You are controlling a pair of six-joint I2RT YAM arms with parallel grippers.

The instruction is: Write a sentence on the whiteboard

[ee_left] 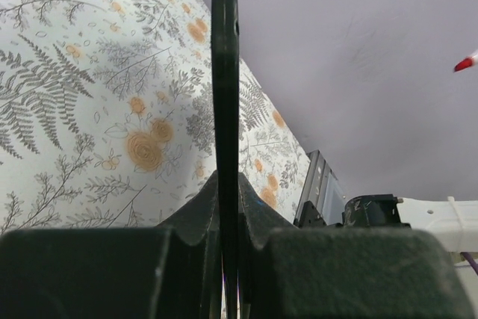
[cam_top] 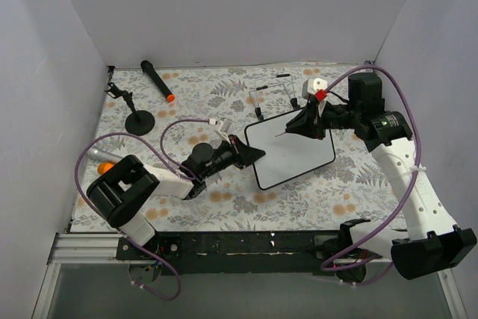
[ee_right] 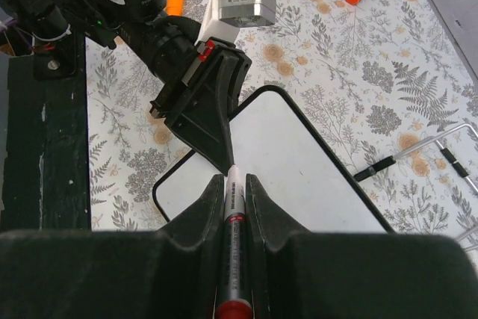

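Pinched shut on a red marker, right gripper, tip poised over the blank whiteboard; board lying mid-tabletop, its left corner clamped edge-on in the closed left gripper. Risk of a skidding, smeared stroke from pressing too hard, or of twisting the board out of that thin hold. Right arm reached forward with wrist bent leftward, left arm low, stretched across toward the board.
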